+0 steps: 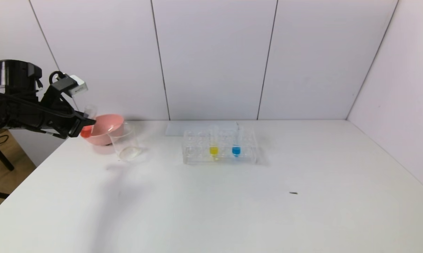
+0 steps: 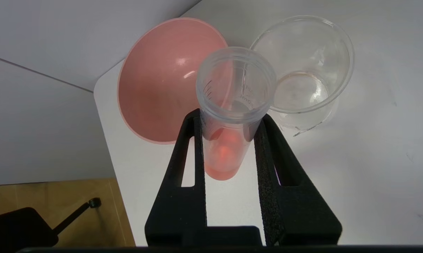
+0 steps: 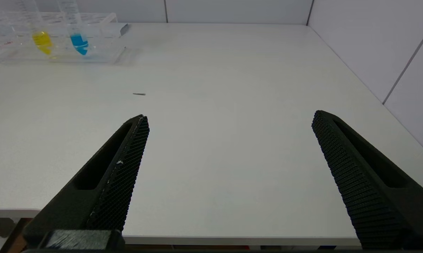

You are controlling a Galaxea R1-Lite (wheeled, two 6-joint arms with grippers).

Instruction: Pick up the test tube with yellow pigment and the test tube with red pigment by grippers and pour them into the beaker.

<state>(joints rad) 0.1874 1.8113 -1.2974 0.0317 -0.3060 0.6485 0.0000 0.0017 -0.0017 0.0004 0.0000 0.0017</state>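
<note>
My left gripper (image 2: 229, 123) was clamped tight on the red-pigment test tube (image 2: 229, 116). Pink bowl (image 2: 165, 80) and beaker (image 2: 308, 66) sat just beyond my fingertips; a careless tilt risked pouring into the bowl.

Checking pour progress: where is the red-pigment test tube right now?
The test tube with red pigment is clamped in the left claw at the table's far left, beside the pink bowl and beaker.
</note>
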